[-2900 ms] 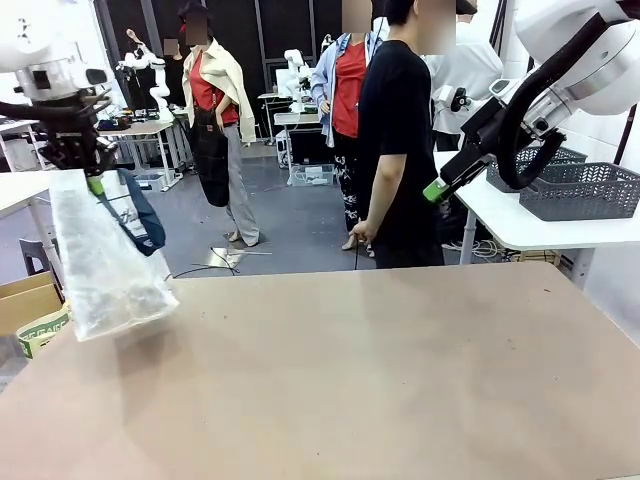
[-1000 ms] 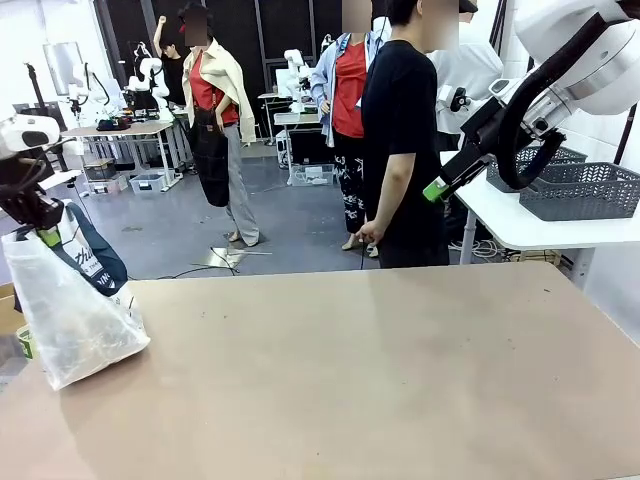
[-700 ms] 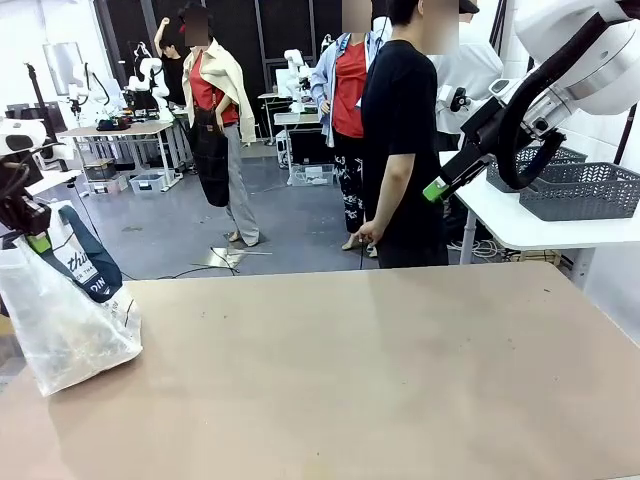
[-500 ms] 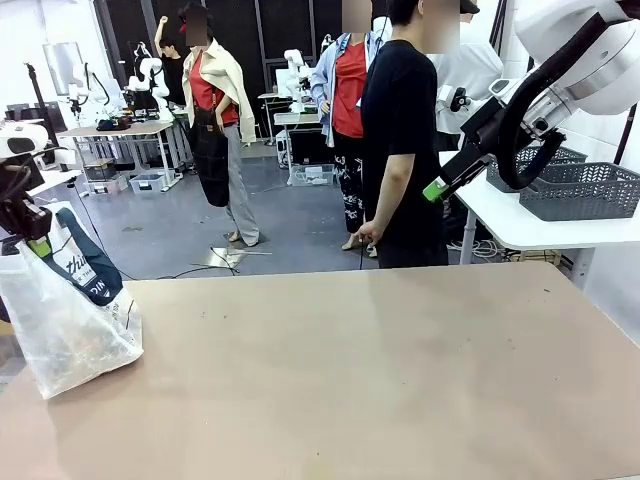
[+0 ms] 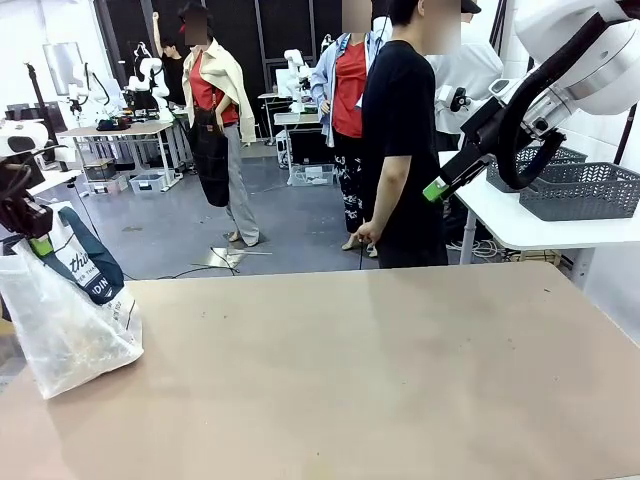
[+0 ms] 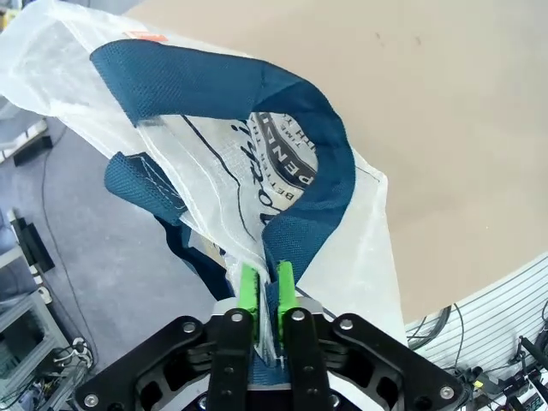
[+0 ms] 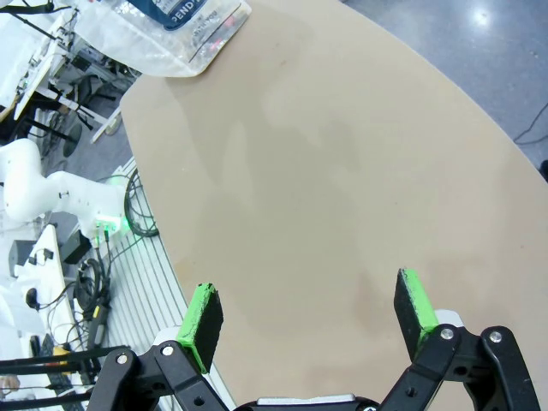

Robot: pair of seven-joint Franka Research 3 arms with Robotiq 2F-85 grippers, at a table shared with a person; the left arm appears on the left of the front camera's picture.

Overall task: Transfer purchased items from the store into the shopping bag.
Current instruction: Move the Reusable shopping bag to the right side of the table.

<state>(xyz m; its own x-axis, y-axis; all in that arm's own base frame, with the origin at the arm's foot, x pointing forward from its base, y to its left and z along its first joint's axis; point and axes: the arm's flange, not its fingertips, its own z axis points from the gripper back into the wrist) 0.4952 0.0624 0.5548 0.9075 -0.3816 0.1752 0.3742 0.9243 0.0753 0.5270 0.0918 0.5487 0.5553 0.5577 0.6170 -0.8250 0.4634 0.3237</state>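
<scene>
The shopping bag (image 5: 68, 322), translucent and crinkly with navy straps, rests on the table's left edge. My left gripper (image 5: 38, 243) is above it, shut on the bag's top film beside a strap. In the left wrist view the green pads (image 6: 249, 291) pinch the plastic of the bag (image 6: 257, 154). My right gripper (image 5: 433, 190) hangs open high at the right, holding nothing. Its wrist view shows its open gripper (image 7: 312, 312) over bare tabletop, with the bag (image 7: 180, 26) far off. The store (image 5: 580, 190), a dark grey mesh basket, stands on a white side table. The purchased items are hidden.
A person in a black shirt (image 5: 400, 140) stands at the far side of the brown table (image 5: 350, 380), arm hanging down. The white side table (image 5: 520, 225) stands at the right, with a second mesh basket (image 5: 540, 160) behind the first. Other people and work tables stand farther back.
My left gripper has come down and to the left with the bag, which now rests slumped on the table's left edge. Over the last half second it barely moves. The right arm is still.
</scene>
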